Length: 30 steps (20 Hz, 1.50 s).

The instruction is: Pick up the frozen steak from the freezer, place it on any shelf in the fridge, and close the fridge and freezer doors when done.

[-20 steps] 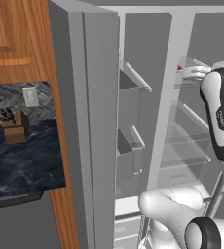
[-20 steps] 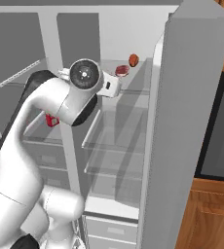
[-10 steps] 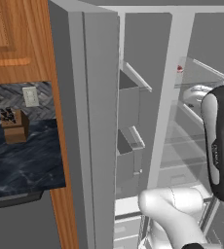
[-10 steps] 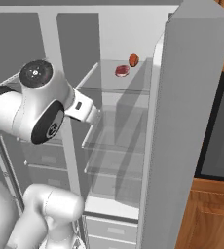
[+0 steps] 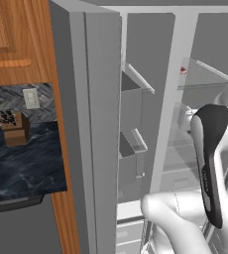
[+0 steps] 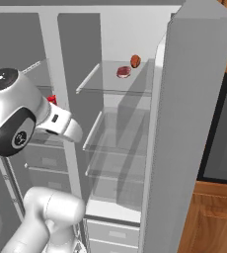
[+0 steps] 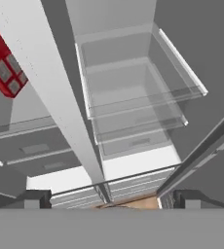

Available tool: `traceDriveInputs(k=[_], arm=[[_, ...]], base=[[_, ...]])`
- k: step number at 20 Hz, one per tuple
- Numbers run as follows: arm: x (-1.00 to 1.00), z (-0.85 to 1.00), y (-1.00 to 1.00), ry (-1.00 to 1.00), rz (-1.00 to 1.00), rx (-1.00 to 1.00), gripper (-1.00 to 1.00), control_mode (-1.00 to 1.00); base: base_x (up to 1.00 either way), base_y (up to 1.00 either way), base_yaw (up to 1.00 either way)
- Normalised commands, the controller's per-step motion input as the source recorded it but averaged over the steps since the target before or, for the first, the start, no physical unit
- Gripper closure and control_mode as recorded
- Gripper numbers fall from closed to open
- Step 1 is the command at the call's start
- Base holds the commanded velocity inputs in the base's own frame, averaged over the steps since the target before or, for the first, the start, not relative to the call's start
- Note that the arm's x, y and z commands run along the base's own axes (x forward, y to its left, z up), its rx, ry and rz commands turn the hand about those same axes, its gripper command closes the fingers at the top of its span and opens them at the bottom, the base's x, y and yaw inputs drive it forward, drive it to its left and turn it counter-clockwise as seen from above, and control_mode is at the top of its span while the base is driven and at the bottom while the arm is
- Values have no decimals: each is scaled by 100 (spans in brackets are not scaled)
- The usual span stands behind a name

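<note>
Both doors [image 6: 194, 123] stood open; the steak [image 6: 123, 72] lay on the top shelf [image 6: 113, 89], upper centre. The claw [image 7: 109, 200] gaped empty, with the steak still to be reached before closing.

White arm raised, bent; hand [image 7: 106, 197] tips apart, empty.

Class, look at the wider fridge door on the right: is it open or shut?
Open. The fridge door stands swung out edge-on, leaving the glass shelf and the steak on it exposed.
</note>
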Motion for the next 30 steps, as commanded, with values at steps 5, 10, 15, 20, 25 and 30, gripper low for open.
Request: traceDriveInputs(k=[5, 10, 15, 20, 25, 30], arm=[[0, 0, 0, -1, 1, -2, -100, -100], [0, 0, 0, 0, 0, 0, -100, -100], [-4, 0, 0, 0, 0, 0, -100, 100], [0, 0, 0, 0, 0, 0, -100, 100], [0, 0, 0, 0, 0, 0, -100, 100], [0, 0, 0, 0, 0, 0, -100, 100]], base=[[0, 0, 0], [0, 0, 0], [-32, 0, 0], [-43, -6, 0], [-41, -19, 0], [-46, -22, 0]])
